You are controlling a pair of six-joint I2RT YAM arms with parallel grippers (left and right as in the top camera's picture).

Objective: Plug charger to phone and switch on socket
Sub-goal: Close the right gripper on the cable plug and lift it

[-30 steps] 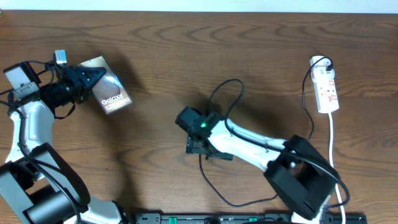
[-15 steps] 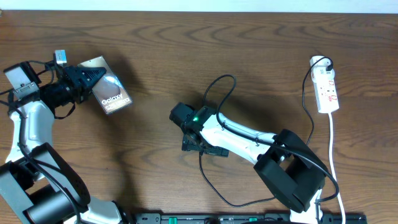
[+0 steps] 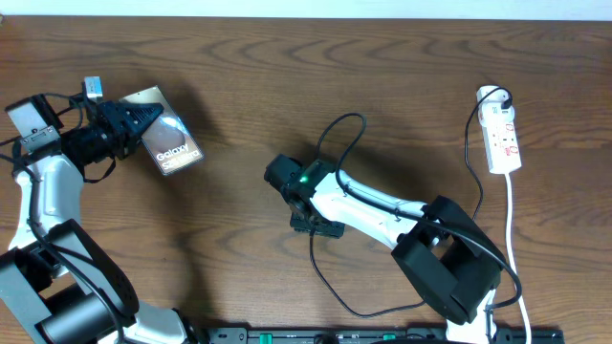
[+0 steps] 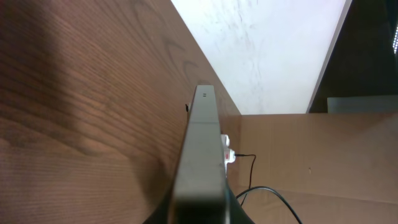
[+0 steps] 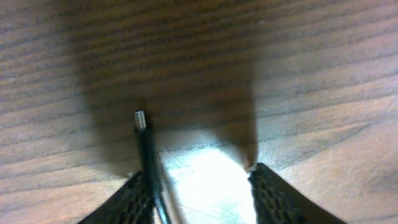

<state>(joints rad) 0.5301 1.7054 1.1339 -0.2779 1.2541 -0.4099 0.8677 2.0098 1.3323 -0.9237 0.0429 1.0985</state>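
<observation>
**Overhead view.** The left gripper [image 3: 132,122], upper left of the frame, is clamped on the upper-left corner of the phone [image 3: 170,145]. The phone is held screen up with its "Galaxy" lettering showing, turned diagonally. Bare table [image 3: 287,76] runs from the phone's right edge to frame centre. The right gripper [image 3: 316,227] points down at frame centre. The charger cable [image 3: 468,164] runs down from below the right gripper and sweeps along the lower edge of the frame. It then rises at the right to the adapter [image 3: 490,95] at the top end of the power strip [image 3: 503,141]. The strip lies upper right, near the table's right edge and well apart from the phone.

**Left wrist view.** The phone appears edge-on, running up from the bottom of the frame. The power strip shows small just beside its far end. Open wood fills the left half.

**Right wrist view.** The right gripper's fingers [image 5: 132,198] stand apart, with bare table between them. The plug tip [image 5: 140,118] lies on the wood ahead of the left-of-frame finger. The cable runs back along that finger's inner face, well apart from the opposite finger.
</observation>
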